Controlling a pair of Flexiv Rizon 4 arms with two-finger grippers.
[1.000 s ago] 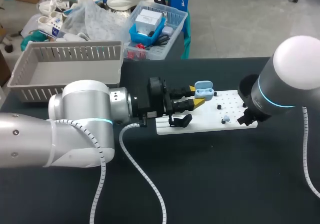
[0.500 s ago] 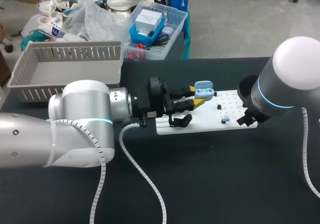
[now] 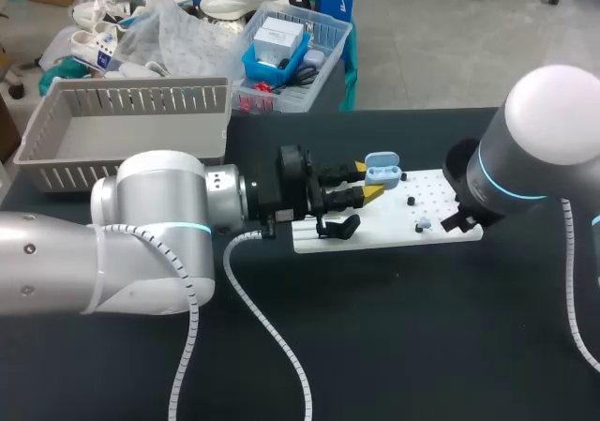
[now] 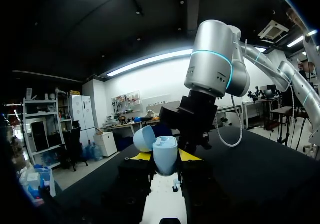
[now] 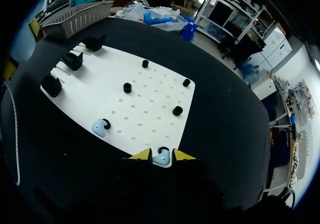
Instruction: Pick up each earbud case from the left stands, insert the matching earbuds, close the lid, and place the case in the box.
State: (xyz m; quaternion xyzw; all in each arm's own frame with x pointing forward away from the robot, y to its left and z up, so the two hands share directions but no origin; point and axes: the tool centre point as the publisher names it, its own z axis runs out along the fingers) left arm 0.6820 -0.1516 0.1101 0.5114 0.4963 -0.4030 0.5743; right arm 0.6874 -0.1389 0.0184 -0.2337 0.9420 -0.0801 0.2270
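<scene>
My left arm (image 3: 141, 233) lies across the near left of the bench (image 3: 394, 346), its cable looping down toward 6 o'clock. Its left gripper (image 3: 367, 182) reaches to about 2 o'clock from the bench's middle. The jaws pinch the pale blue earbud case (image 3: 382, 171) from two sides, holding it clear above the board's left end. In the left wrist view the case (image 4: 165, 155) stands upright between the yellow tips of the left gripper (image 4: 165, 157), its lid (image 4: 144, 138) hinged open.

Under and beyond the case lies the white pegboard (image 3: 384, 235). A black stand (image 3: 339, 226) sits at its 9 o'clock end and small black pegs (image 3: 411, 200) dot its middle. A second earbud (image 3: 424, 223) rests on the board toward the 3 o'clock end.

In the right wrist view the right gripper (image 5: 162, 155) is at the board's edge. Its jaws stand close together and are closing on a pale blue earbud (image 5: 161, 158) between the yellow tips. The second earbud (image 5: 100, 127) lies apart from it, ahead and to one side, and three black stands (image 5: 72, 60) line the board's far end.

My right arm (image 3: 548, 130) comes in at 3 o'clock. Since a second ago its round joint and wrist have shifted slightly toward 9 o'clock. My left arm and the case have stayed where they were.

The grey slatted box (image 3: 122, 135) sits at the bench's far corner, at 10 o'clock.
</scene>
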